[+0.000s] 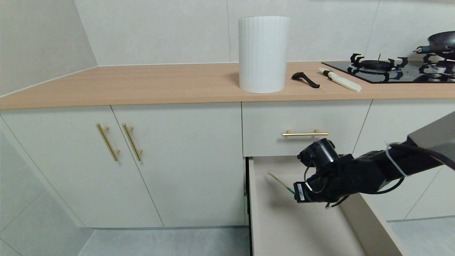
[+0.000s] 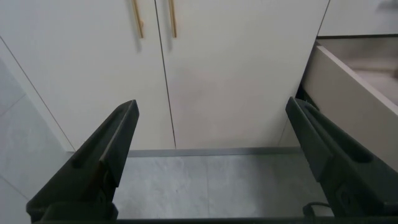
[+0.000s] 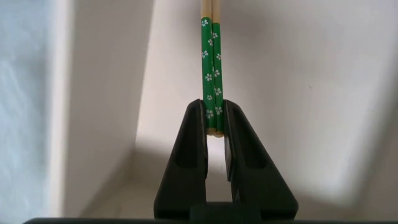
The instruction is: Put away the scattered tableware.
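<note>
Chopsticks [image 3: 212,56], one pair w/ green flower-patterned upper ends, are clamped side by side at that green end between the closed fingers of the right gripper [image 3: 214,118]. The bare wood tips project fwd from the jaws, away from the wrist. The gripper sits over the open drawer [image 1: 253,199], approx. above its middle, w/ the pair pointing toward the drawer's back-left corner. Whether the tips touch the drawer floor cannot be told. Holding by one end keeps the sticks parallel and puts the tips in first, prob. so both land flat inside the drawer on release. Left gripper [image 2: 211,111] hangs w/ fingers spread wide, holding nothing, left of the drawer and low before the cupboard doors [image 2: 186,68], clear of the work. Items judged outstanding: black-handled utensil [image 1: 305,79] and pale utensil [image 1: 340,80], both lying on the counter [image 1: 142,83] above the drawer, toward its right side.
</note>
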Robot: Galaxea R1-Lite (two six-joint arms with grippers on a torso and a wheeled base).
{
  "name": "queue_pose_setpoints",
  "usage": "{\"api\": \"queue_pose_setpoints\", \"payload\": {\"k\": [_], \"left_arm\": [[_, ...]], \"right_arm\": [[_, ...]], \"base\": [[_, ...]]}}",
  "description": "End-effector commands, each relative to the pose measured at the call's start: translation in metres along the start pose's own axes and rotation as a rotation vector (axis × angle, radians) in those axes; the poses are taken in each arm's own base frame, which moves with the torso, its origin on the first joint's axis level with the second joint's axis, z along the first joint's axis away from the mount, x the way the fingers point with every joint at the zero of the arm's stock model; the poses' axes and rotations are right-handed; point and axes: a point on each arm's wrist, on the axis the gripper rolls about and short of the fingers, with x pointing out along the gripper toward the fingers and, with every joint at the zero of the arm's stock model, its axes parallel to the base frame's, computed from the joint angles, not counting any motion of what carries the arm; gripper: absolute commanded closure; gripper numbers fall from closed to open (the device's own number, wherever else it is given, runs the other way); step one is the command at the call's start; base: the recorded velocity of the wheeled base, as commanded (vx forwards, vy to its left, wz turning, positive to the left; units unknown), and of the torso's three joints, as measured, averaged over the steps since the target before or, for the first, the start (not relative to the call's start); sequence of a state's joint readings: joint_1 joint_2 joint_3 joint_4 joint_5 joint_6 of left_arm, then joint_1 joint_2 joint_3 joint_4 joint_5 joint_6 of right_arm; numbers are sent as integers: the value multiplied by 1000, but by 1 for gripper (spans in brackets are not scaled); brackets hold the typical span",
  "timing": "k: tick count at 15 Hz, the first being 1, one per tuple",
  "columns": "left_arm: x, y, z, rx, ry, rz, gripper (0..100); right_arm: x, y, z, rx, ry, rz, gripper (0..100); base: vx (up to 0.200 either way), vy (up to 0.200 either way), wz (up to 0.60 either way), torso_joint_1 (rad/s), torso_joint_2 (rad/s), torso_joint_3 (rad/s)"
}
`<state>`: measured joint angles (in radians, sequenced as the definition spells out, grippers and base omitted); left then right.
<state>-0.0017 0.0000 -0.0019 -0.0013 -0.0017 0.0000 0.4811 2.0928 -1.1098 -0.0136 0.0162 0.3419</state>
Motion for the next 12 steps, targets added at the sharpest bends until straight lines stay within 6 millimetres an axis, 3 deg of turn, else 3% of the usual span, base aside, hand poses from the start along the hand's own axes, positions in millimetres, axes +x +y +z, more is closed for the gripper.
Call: {"api": "queue_pose_setpoints", "payload": {"k": [1, 5, 12], "left_arm": [[0, 0, 0, 0, 2, 0, 0], [0, 0, 0, 0, 0, 0, 0], [0, 0, 0, 0, 2, 0, 0]], "right_arm": [[41, 2, -14, 3, 86, -33, 100], [83, 19, -41, -63, 141, -160, 100], [87, 21, -41, -56, 130, -182, 100]], "base": [[0, 0, 0, 0, 0, 0], [0, 0, 0, 0, 0, 0], [0, 0, 0, 0, 0, 0]]}}
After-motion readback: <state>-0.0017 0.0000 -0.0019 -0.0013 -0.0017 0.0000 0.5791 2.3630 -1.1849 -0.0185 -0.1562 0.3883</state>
